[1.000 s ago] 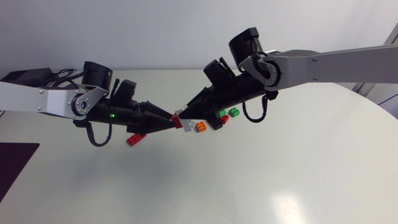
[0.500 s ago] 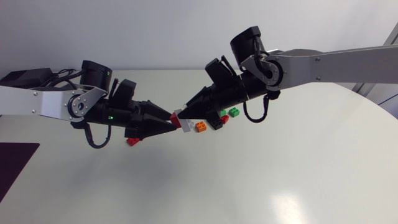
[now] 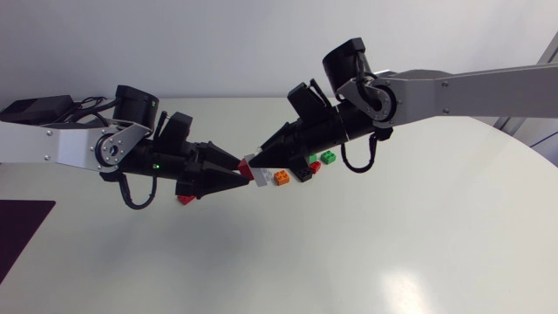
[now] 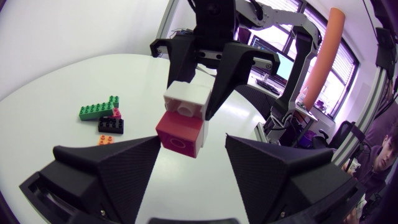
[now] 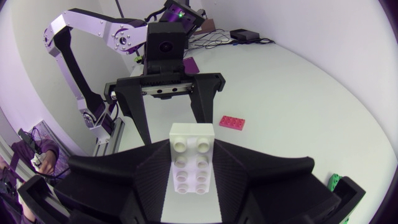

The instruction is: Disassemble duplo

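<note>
White brick (image 4: 185, 102) on red brick (image 4: 180, 134), aloft over desk (image 3: 349, 253) near far edge. Your right gripper (image 3: 259, 156) clamped on white brick; your left gripper (image 3: 241, 172) fingers apart, flanking red brick. Likely light, rigid, slick: grasp its flat sides, tilt off

The table (image 3: 436, 218) is white and round. A bright spot of light (image 3: 403, 284) shines on it. A dark purple mat (image 3: 19, 237) lies at its left side.
</note>
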You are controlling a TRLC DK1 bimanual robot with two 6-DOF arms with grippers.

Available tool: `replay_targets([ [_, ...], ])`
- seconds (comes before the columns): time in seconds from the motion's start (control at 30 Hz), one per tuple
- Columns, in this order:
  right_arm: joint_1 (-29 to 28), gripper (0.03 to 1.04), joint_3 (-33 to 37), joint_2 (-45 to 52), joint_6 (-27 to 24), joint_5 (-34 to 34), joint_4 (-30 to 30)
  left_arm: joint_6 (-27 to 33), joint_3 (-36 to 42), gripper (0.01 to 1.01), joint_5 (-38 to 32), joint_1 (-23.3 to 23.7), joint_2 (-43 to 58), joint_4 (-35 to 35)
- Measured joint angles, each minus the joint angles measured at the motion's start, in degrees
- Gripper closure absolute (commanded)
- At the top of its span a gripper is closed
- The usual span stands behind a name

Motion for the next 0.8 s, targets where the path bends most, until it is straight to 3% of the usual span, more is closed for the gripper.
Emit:
replay_targets([
  [0.47, 0.61, 0.78, -0.04, -0.09, 0.02, -0.74, 0.0, 0.17, 0.0, 0.3, 0.04, -0.04, 0.02, 0.02],
  [0.63, 0.61, 0.78, -0.04, -0.13, 0.02, -0.74, 0.0, 0.17, 0.0, 0.597, 0.04, -0.04, 0.02, 0.02],
  [0.8, 0.63, 0.78, -0.11, -0.31, 0.0, -1.18, -0.02, 0.17, 0.0, 0.734, -0.07, -0.02, 0.04, 0.15],
])
